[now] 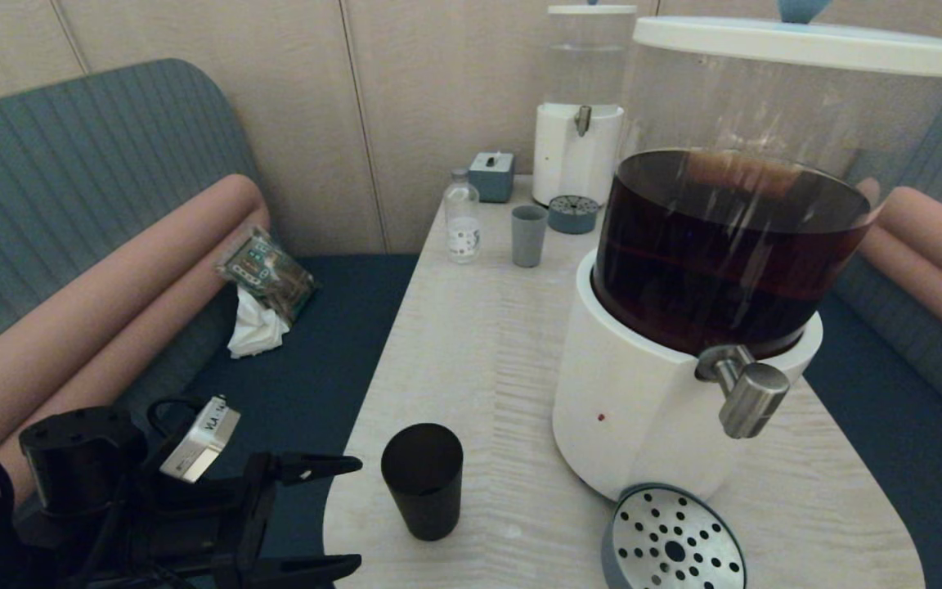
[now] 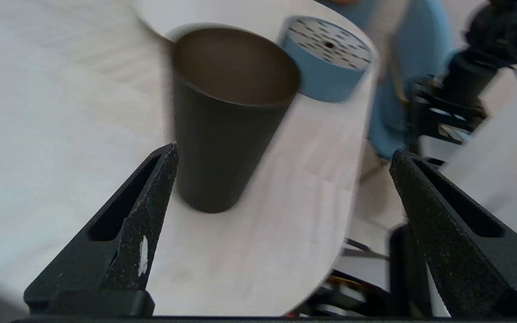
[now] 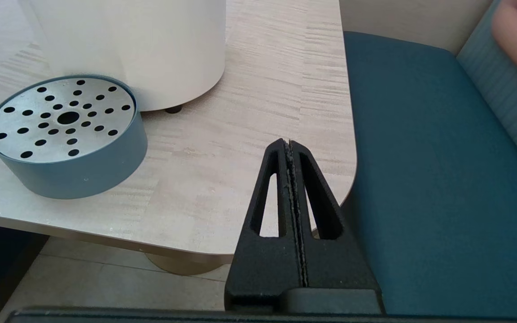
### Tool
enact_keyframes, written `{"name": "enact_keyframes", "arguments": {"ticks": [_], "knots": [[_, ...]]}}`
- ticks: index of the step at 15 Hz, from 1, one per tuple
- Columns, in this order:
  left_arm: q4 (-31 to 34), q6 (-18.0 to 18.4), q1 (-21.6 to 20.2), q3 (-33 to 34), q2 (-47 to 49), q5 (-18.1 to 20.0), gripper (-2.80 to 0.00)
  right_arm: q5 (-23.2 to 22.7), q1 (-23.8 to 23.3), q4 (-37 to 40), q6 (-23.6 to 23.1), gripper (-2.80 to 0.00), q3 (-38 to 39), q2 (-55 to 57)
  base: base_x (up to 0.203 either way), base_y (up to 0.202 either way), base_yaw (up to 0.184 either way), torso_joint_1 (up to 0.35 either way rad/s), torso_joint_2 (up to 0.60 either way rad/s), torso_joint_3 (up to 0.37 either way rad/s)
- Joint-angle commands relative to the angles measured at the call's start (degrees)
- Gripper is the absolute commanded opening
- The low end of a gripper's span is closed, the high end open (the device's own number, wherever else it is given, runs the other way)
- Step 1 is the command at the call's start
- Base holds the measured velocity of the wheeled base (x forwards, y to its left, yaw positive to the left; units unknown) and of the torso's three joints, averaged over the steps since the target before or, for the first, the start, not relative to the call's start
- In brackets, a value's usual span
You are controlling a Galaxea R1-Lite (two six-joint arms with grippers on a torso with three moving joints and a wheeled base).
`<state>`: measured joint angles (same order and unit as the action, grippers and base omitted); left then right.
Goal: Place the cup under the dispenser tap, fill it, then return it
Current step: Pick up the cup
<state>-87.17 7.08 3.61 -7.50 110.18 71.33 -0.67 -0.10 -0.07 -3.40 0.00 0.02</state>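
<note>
The matte black cup (image 1: 423,480) stands upright and empty near the table's front left edge, also seen in the left wrist view (image 2: 227,116). My left gripper (image 1: 352,514) is open just left of it, level with the table edge, with nothing between its fingers (image 2: 151,197); the cup sits ahead, nearer one finger. The brushed-steel dispenser tap (image 1: 745,393) juts from the big white-based dispenser (image 1: 643,393) of dark brown liquid, over a round perforated drip tray (image 1: 674,546). My right gripper (image 3: 289,146) is shut and empty, parked off the table's right front corner.
A pale grey-blue tumbler (image 1: 527,235), a small clear bottle (image 1: 463,218), a grey box (image 1: 491,175) and a smaller clear-water dispenser (image 1: 581,114) with its own drip tray (image 1: 573,214) stand at the table's far end. Blue bench seats flank the table (image 1: 479,343); a packet and tissue (image 1: 262,286) lie left.
</note>
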Motion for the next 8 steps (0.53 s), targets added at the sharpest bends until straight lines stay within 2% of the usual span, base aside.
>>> {"name": "enact_keyframes", "arguments": {"ticks": [1, 8], "knots": [[-0.49, 0.05, 1.32, -0.28, 1.96, 0.29, 0.0, -0.03, 0.01, -0.01, -0.03, -2.8, 0.53, -0.2, 0.0, 0.0, 0.0, 0.0, 0.0, 0.0], [-0.49, -0.4, 2.55, -3.77, 6.94, -0.19, 0.0, -0.03, 0.01, -0.01, -0.05, -2.8, 0.55, -0.22, 0.0, 0.0, 0.0, 0.0, 0.0, 0.0]]}}
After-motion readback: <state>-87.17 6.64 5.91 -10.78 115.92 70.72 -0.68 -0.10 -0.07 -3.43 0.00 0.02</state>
